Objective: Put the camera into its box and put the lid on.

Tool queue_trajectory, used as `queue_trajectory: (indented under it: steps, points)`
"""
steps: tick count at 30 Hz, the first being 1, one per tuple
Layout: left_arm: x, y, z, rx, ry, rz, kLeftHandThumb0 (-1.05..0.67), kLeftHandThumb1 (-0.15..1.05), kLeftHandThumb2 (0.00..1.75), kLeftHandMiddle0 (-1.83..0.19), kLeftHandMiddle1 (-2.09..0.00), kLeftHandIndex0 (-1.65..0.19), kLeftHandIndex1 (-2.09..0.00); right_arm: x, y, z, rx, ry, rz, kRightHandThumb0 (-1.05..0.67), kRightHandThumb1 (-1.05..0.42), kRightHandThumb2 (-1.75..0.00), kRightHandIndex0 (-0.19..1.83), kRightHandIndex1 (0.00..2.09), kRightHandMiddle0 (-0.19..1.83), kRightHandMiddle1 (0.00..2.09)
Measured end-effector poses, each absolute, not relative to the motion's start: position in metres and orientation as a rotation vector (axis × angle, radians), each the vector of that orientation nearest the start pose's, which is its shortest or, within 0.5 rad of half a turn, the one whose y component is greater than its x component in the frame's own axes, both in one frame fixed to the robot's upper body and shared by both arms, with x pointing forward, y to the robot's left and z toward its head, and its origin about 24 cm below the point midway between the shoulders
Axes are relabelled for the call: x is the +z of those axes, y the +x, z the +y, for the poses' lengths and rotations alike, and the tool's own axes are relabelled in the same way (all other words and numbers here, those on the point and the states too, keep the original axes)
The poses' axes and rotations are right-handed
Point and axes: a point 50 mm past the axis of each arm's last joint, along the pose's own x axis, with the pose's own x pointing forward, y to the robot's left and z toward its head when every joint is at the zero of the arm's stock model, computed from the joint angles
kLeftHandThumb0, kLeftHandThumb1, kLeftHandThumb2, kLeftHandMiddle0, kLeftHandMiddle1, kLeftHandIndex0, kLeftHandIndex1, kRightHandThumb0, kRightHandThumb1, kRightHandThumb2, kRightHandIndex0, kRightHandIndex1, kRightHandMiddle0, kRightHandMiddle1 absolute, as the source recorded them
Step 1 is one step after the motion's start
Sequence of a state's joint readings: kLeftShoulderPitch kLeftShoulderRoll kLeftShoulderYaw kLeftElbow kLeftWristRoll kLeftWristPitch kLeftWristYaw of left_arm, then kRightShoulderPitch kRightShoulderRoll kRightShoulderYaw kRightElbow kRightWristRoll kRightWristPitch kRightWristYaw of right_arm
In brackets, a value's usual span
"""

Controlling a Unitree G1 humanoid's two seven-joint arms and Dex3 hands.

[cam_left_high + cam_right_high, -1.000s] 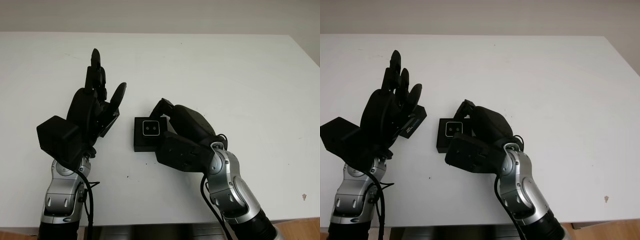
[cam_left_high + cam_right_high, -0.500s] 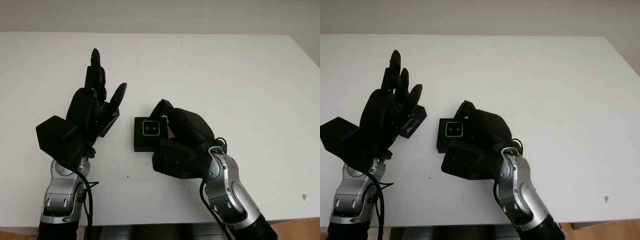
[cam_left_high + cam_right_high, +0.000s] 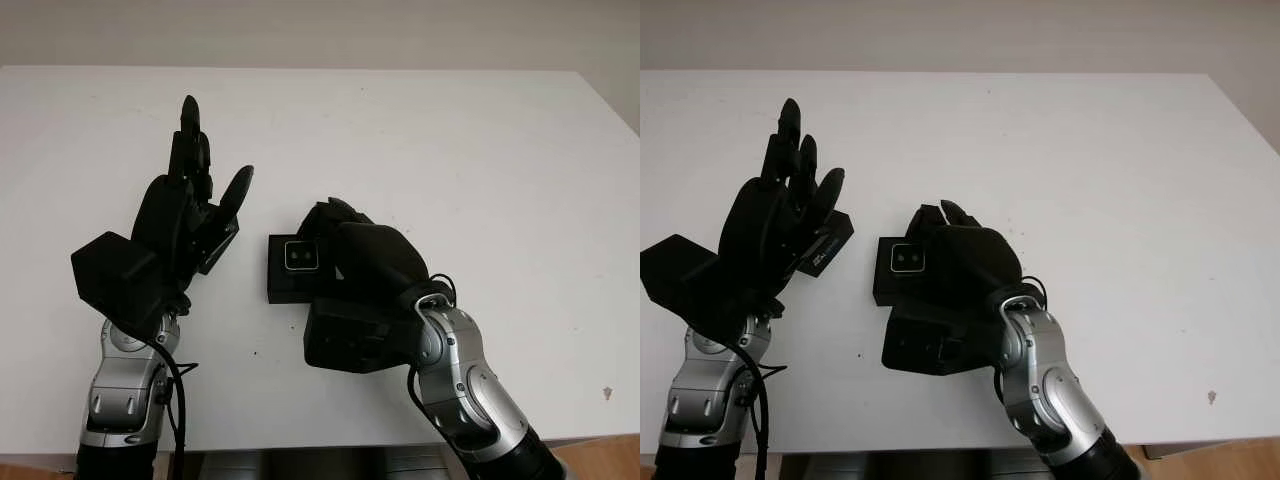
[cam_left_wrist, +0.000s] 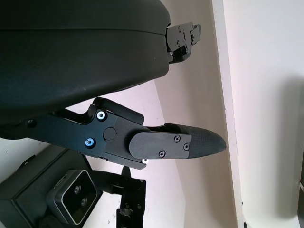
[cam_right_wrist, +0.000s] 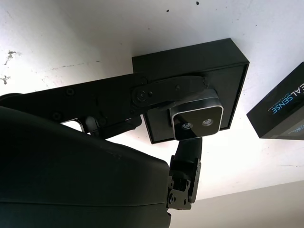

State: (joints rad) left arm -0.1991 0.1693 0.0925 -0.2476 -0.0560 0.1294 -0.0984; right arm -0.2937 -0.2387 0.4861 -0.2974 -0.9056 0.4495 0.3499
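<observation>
Right hand [image 3: 335,235] opens around the camera [image 5: 197,118], a small grey block with two lenses facing up, seated in the open black box [image 3: 280,285] mid-table. Left hand [image 3: 185,215] is raised beside the box, open; lid [image 3: 825,248] lies under it, off the box

Camera [image 3: 302,257] in box [image 3: 283,287], lid [image 3: 826,249] left.
</observation>
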Motion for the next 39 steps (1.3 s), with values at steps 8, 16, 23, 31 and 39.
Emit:
queue_trajectory:
  steps: [8, 16, 23, 31, 39]
  points:
    - [0.144, 0.278, 0.176, -0.072, 0.126, -0.325, -0.69, 1.05, 0.34, 0.19, -0.03, 0.19, -0.02, 0.124, 0.269, -0.076, 0.354, -1.147, -0.175, -0.55, -1.01, -0.05, 0.04, 0.06, 0.01, 0.72]
    - [0.144, 0.278, 0.176, -0.071, 0.127, -0.326, -0.68, 1.05, 0.33, 0.19, -0.04, 0.19, -0.03, 0.126, 0.271, -0.079, 0.324, -1.137, -0.205, -0.54, -0.99, -0.05, 0.07, 0.07, 0.04, 0.73]
    - [0.144, 0.278, 0.176, -0.072, 0.124, -0.326, -0.68, 1.05, 0.33, 0.19, -0.03, 0.19, -0.02, 0.138, 0.281, -0.084, 0.274, -1.142, -0.241, -0.55, -0.96, -0.04, 0.13, 0.09, 0.07, 0.73]
    - [0.144, 0.278, 0.176, -0.075, 0.124, -0.326, -0.68, 1.05, 0.34, 0.19, -0.03, 0.19, -0.03, 0.159, 0.294, -0.093, 0.237, -1.152, -0.266, -0.53, -0.93, -0.04, 0.17, 0.1, 0.11, 0.68]
    - [0.144, 0.277, 0.176, -0.074, 0.13, -0.325, -0.68, 1.05, 0.34, 0.19, -0.03, 0.19, -0.03, 0.166, 0.297, -0.097, 0.236, -1.121, -0.301, -0.57, -0.92, -0.06, 0.18, 0.09, 0.11, 0.66]
